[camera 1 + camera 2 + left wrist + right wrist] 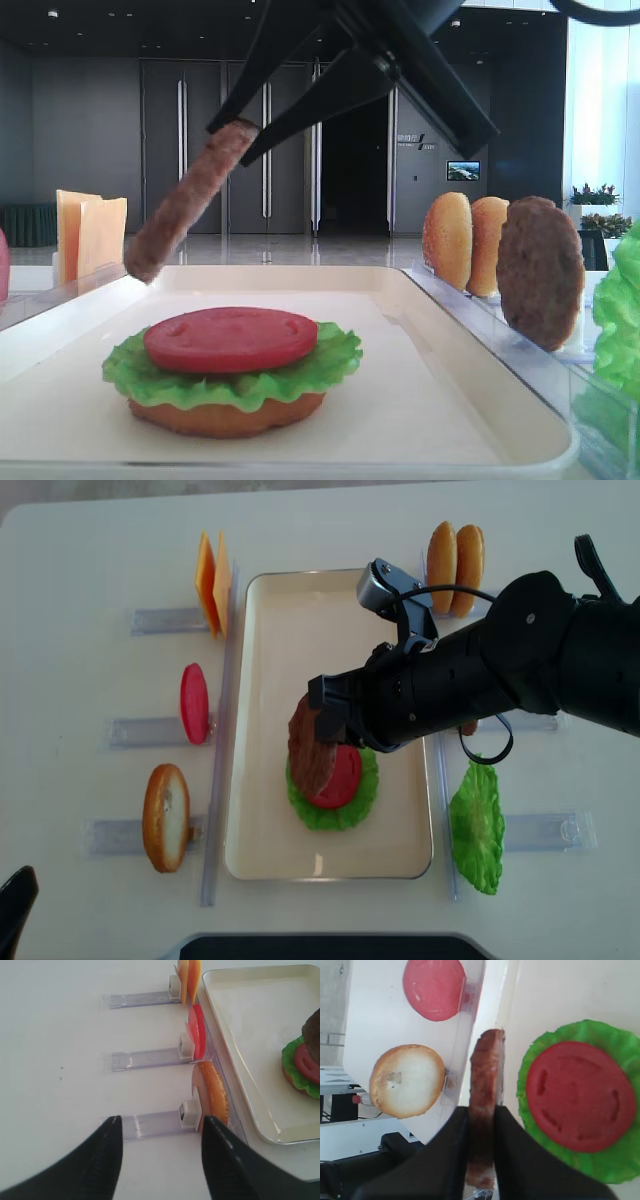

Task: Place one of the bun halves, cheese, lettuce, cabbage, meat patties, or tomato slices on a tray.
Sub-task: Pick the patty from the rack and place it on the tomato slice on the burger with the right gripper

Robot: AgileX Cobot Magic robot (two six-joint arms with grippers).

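Right gripper [322, 718] clamped tight on a meat patty [312, 742], gripped by its edge so the disc hangs tilted in the air, lower rim over the tray's [262, 680] left half. Directly beneath and slightly toward the right: a stack near the tray's front end, made of a bun half [225, 412] at the bottom, lettuce [232, 372] ruffling out past it, and a tomato slice [230, 339] on top. Clear air between patty and tomato in the low exterior view; no contact. Bare cream floor across the tray's far half and along its left rim, with a narrower strip at the front rim.

Off the tray's left edge, in clear slotted racks: cheese slices [210, 578] toward the far corner, a second tomato slice [194, 702] at mid-edge, another bun half [165, 817] toward the near corner, all standing upright just beside the rim. Off the right edge: two more bun halves [455, 554] at the far end, a second patty [540, 272] standing next to them, and a spare lettuce leaf [477, 825] nearer the front.

Left gripper [160, 1127] high over the tabletop's left side, fingers partly open with nothing between them, well apart from the tray.
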